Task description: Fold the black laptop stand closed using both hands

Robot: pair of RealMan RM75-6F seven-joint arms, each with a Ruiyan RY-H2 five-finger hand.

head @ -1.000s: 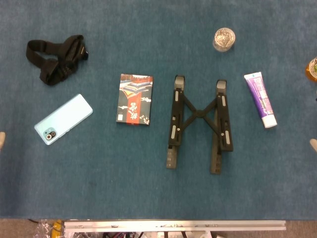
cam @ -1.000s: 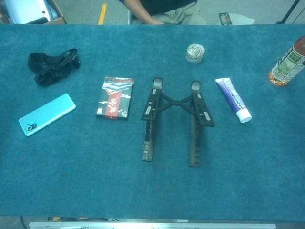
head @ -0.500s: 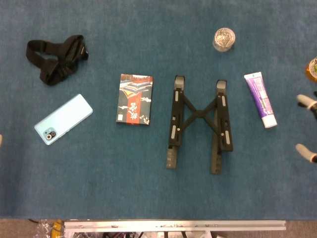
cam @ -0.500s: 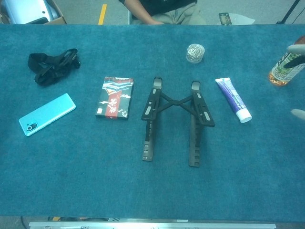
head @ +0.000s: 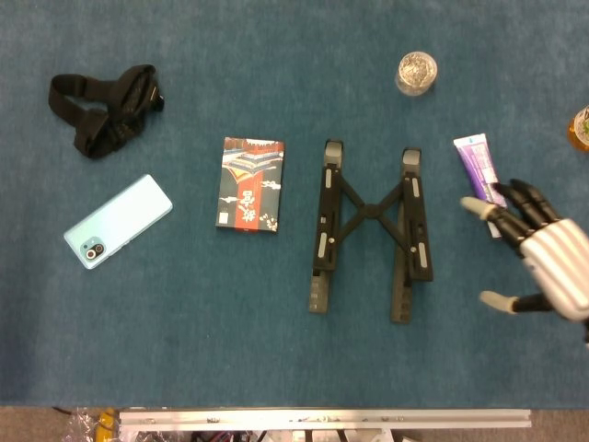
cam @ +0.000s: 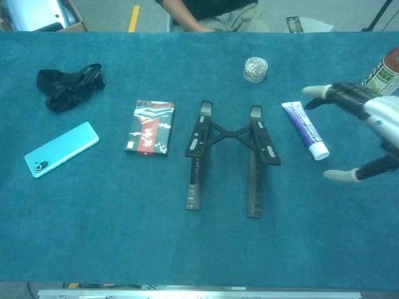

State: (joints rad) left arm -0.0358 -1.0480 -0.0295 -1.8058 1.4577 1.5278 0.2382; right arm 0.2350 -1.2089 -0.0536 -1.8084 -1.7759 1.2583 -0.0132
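Observation:
The black laptop stand [head: 371, 229] [cam: 228, 157] stands unfolded in the middle of the blue table, its two long rails spread apart and joined by a crossed brace. My right hand [head: 536, 250] [cam: 360, 128] hovers to the stand's right with its fingers spread apart and nothing in it, a short gap away from the right rail. It partly covers the lower end of the toothpaste tube in the head view. My left hand does not show in either view.
A purple toothpaste tube [head: 479, 168] [cam: 303, 129] lies just right of the stand. A patterned booklet [head: 250, 184] lies left of it, then a light-blue phone [head: 118, 221] and a black strap [head: 107, 108]. A small round jar [head: 417, 72] stands behind; a bottle [cam: 383, 70] far right.
My right hand has come in from the right edge toward the stand, fingers spread. The stand and the other objects have not moved.

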